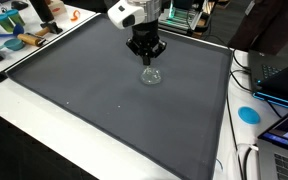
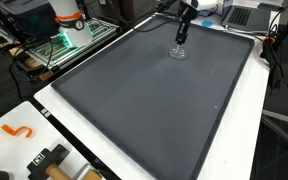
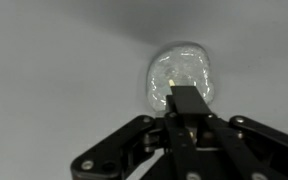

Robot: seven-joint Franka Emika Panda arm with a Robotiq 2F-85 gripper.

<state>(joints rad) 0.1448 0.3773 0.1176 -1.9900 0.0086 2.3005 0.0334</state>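
Gripper [image 1: 146, 50] — jaws closed on a thin, pale object — hangs just above the clear glass [image 1: 151, 77].

The arm [image 1: 136, 12] reaches down with its wrist upright, the gripper [image 1: 147, 55] pointing straight down, its fingertips [image 3: 187, 103] closed on a thin, pale object in the wrist view.

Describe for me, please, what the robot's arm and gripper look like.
The arm has a white, rounded casing. The gripper at its end is black. In the wrist view it is built from angular bar linkages on either side that narrow to flat, rectangular fingers. No cables, labels or other markings can be made out on it.
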